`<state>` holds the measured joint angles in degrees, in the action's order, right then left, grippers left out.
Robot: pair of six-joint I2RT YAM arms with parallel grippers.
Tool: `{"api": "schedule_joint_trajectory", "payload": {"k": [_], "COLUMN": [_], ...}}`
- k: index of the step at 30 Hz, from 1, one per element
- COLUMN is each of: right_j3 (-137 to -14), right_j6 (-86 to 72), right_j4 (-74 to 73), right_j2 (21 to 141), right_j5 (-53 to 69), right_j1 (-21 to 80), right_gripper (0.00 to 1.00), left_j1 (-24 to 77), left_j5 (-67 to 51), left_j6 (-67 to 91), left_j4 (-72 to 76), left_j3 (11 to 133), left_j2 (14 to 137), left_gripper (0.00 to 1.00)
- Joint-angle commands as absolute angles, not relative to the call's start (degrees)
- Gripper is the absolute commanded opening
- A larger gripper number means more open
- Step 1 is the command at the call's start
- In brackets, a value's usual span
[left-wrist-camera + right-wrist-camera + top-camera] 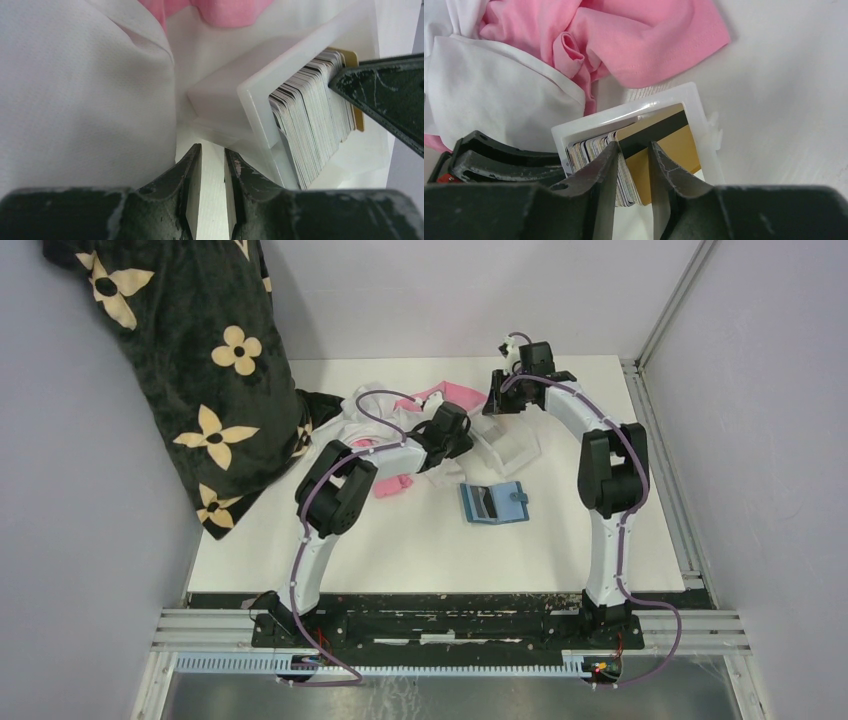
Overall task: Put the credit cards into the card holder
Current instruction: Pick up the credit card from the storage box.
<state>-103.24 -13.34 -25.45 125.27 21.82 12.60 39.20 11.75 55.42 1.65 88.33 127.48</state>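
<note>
**Card pick at the tray: task barely begun**

Scene: the card holder lies opened flat on the table, between the two arms and on the near side of the clear tray, apart from it. A dark rectangle shows in its left half. From the top view I cannot tell whether that is a slot window or a card.

The credit cards stand on edge in the tray as a tight pack. They are grey and silver, with the gold card at one end, leaning so that its black stripe shows. White cloth and pink cloth are bunched to the left of the tray.

Right gripper: lowered into the tray at the gold end of the pack. Its jaws are apart, with the gold card and a few grey edges between them. The gap is wider than a card, so I judge nothing is pinched yet.

Left gripper: low beside the tray, jaws a narrow gap apart. A white surface fills the gap. I cannot tell whether that is the table behind or something clamped.

Progress (judgement):
- Done: holder open and ready; right gripper lined up on the first card.
- Left: close on one card, lift it clear without dragging its neighbours, carry it to the holder and slide it into a slot. Then repeat for the rest of the pack.
- Risk: the jaws span more than one card, so a double pick looks possible.
</note>
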Motion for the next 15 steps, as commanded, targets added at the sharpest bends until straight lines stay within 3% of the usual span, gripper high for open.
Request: {"api": "schedule_joint_trajectory", "payload": {"k": [1,15], "right_j3": [-100.69,-97.8], "right_j6": [-14.4,-15.53], "right_j4": [-30.48,-28.76], "right_j2": [122.83,117.53], "right_j5": [20.88,15.36], "right_j1": [14.56,15.12], "right_gripper": [0.31,0.11], "left_j1": [37.77,37.35], "left_j5": [13.09,13.36], "left_j6": [54.27,53.14], "left_j4": [3.99,3.08], "left_j3": [92.38,92.2], "left_j2": [127.53,126.44], "left_gripper": [0.31,0.31]}}
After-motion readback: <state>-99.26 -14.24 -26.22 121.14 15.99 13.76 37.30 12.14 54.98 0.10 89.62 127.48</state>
